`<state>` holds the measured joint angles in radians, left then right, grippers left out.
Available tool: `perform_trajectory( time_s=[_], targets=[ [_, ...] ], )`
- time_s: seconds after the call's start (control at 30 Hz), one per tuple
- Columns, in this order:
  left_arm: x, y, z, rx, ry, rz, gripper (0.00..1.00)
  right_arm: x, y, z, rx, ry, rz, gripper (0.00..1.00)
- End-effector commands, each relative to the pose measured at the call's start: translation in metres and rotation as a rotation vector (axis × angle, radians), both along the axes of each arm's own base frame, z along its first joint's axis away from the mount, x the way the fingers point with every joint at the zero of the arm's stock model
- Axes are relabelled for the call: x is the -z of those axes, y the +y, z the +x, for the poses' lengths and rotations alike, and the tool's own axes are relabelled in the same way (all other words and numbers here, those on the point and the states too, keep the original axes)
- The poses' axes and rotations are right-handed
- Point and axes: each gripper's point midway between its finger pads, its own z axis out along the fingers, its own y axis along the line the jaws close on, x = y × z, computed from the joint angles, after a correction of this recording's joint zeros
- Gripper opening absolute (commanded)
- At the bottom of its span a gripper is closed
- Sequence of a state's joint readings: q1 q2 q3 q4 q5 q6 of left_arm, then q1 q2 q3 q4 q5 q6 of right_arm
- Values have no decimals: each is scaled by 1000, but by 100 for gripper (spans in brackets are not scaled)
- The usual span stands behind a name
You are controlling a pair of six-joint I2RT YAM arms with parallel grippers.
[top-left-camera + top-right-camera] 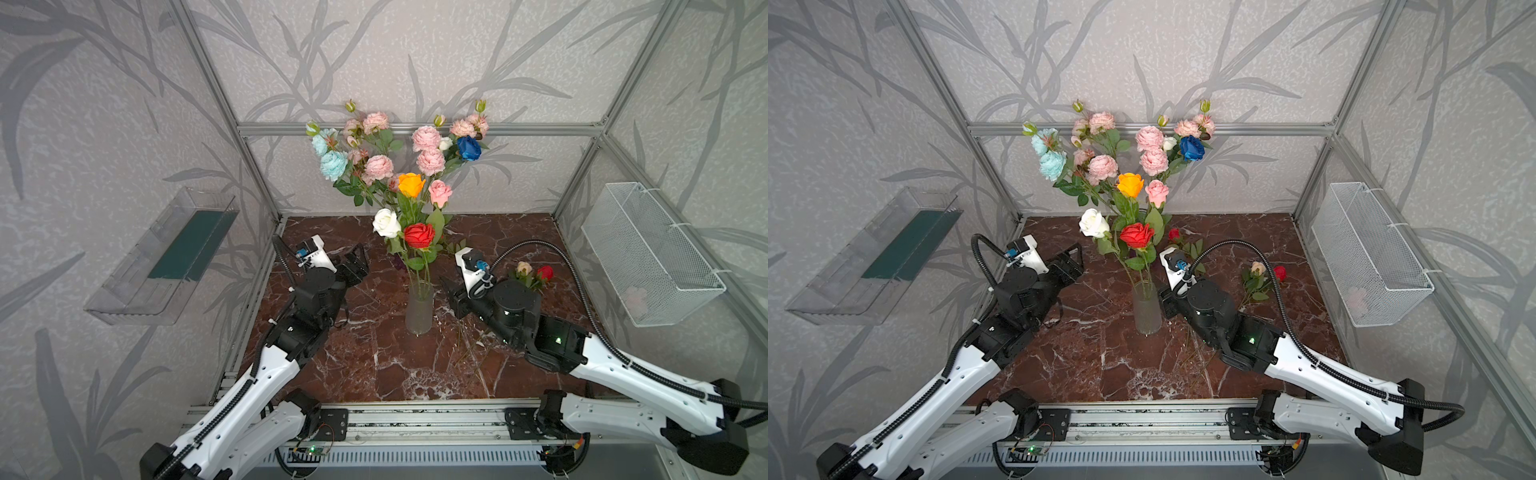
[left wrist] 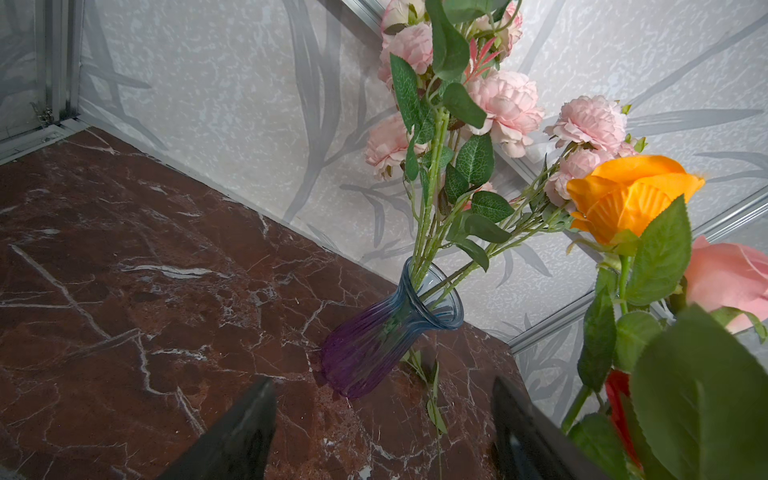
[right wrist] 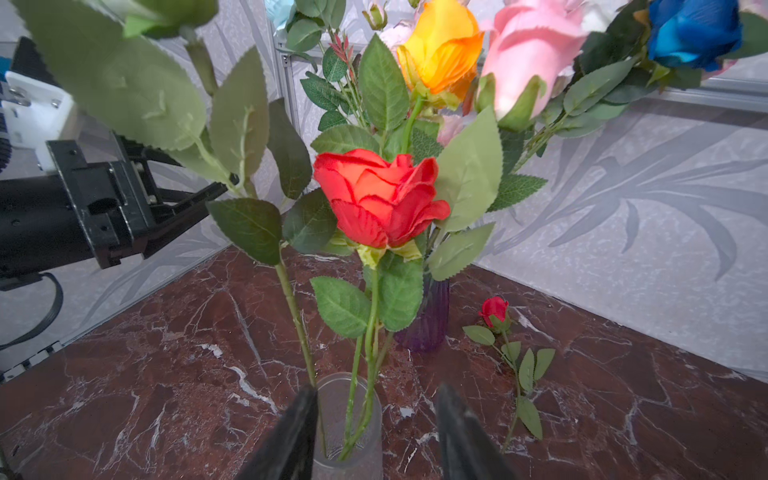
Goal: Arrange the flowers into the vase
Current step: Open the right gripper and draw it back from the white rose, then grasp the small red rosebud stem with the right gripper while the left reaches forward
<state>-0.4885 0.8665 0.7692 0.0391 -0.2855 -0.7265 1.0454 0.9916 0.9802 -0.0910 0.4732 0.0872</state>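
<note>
Holding the right tool (image 3: 376,388) open, gripping nothing, fingers parted short of the frosted vase (image 3: 334,415). Spreading the left tool (image 2: 382,380) wide, empty. Standing near upright in that vase, just ahead of the right tool: the flowers (image 3: 380,199), heads up, stems running down.

top cams: high front, facing down, whole cell | wrist cams: low, close, share purple vase (image 2: 365,345)
</note>
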Motion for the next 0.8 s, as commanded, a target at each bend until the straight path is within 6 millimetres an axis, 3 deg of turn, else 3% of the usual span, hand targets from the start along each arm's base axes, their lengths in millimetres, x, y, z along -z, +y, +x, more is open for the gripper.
perform_trajectory(
  time_s=[0.0, 0.17, 0.3, 0.43, 0.57, 0.77],
  targets=[
    [-8, 5, -2, -19, -32, -14, 81, -5, -17, 2, 63, -24, 3, 48],
    [-17, 8, -6, -24, -58, -13, 80, -4, -42, 18, 150, 1, 45, 47],
    [-20, 9, -8, -19, -67, -13, 79, 15, -67, 42, 220, 106, 116, 46],
    [-30, 9, -14, -6, -96, -14, 77, 59, -92, 77, 303, 281, 137, 46],
    [-42, 5, -22, 22, -136, -16, 75, 116, -102, 113, 361, 483, 86, 47],
    [-62, -31, -41, 199, -215, -13, 70, 193, -102, 160, 398, 684, 59, 49]
  ],
)
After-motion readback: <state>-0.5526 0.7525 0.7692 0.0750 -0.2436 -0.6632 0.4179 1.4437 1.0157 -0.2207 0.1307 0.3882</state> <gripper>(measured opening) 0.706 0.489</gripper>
